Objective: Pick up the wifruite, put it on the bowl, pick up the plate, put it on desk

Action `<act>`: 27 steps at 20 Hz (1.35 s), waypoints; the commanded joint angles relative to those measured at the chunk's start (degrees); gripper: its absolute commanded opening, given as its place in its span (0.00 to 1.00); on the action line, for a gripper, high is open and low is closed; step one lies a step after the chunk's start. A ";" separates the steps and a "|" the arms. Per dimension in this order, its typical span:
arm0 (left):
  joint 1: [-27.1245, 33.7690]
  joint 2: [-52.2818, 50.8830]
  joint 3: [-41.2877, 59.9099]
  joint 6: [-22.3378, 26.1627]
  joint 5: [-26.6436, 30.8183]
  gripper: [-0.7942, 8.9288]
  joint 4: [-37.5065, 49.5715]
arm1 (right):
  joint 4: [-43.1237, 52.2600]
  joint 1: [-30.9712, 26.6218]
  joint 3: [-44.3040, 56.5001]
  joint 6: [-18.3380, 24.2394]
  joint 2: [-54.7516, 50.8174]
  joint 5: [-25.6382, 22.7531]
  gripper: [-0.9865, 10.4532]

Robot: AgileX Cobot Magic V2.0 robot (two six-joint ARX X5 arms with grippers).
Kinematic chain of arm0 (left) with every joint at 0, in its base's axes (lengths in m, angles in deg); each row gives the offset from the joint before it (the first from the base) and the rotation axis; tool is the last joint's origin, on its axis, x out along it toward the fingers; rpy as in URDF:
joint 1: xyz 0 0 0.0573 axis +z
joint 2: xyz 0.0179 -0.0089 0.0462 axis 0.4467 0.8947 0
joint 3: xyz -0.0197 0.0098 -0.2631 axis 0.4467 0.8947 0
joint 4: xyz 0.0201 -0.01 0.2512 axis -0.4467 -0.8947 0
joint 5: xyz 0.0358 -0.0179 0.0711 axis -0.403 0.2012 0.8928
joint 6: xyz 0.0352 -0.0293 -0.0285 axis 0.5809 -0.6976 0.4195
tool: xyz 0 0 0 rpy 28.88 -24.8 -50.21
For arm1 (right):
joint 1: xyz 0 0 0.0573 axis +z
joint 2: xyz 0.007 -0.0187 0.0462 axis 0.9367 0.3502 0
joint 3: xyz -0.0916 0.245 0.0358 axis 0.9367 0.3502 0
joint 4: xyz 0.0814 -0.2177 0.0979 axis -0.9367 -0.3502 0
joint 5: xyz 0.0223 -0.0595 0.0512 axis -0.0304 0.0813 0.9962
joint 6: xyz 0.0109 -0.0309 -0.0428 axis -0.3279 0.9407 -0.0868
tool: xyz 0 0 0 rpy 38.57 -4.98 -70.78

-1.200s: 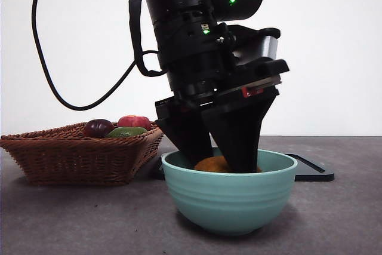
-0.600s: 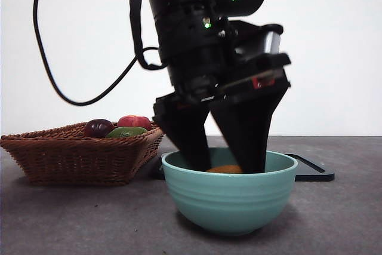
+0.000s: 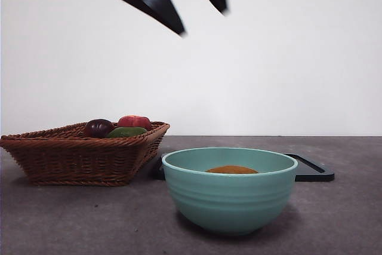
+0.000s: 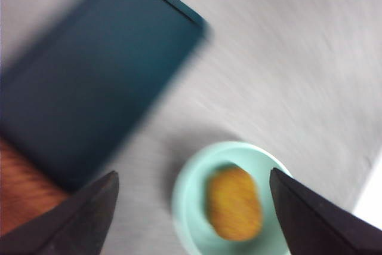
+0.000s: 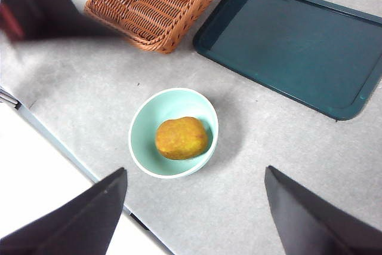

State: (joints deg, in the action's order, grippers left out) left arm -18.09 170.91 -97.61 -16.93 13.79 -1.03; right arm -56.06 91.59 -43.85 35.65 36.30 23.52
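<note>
While the bowl (image 3: 230, 188) stands nearest on the counter (image 3: 71, 219), it serves as the reference point for all else. Teal-green and ridged on its outside, it sits upright and holds the wifruite (image 3: 232, 170), of which only the brown-orange top shows above the rim in the front view. Both wrist views confirm the fruit (image 5: 181, 138) lying on the bowl's floor, clear of any hand.

Behind the bowl and to its left in the front view stands a wicker basket (image 3: 77, 153), not touching the bowl. It contains a dark purple fruit (image 3: 98, 128), a red apple (image 3: 134, 122) and a green fruit (image 3: 126, 131).

Directly behind the bowl lies a flat dark tray (image 3: 310, 170), its edge showing on both sides of the bowl; the right wrist view shows its surface (image 5: 292, 46) bare and one end close beside the basket.

Well above the bowl, at the top edge of the front view, the left hand (image 3: 203, 19) hangs blurred, its jaws spread wide and gripping nothing. Its wrist view looks down on bowl and fruit from high up.

The right hand (image 5: 194, 216) is also high over the bowl, jaws spread apart and empty.
</note>
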 commanded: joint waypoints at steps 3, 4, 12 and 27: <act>6.56 -7.41 -0.74 -2.05 -3.28 0.50 -1.14 | 0.55 0.28 -1.01 0.52 0.42 -0.22 0.41; 8.17 -9.01 -0.11 -2.03 -4.00 0.50 -2.10 | 0.55 0.28 -1.01 0.52 0.42 -0.24 0.41; 14.12 -25.83 19.04 -2.47 -15.15 0.50 -2.91 | 0.55 0.28 -0.98 0.52 0.44 -1.68 0.41; 13.09 -32.63 28.96 -0.22 -27.04 0.50 -7.10 | 0.50 0.28 -0.98 0.48 2.62 -1.42 0.41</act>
State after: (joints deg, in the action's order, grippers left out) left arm -4.52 138.01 -68.24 -17.90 -13.03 -8.90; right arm -56.06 91.59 -43.85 35.67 38.44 22.10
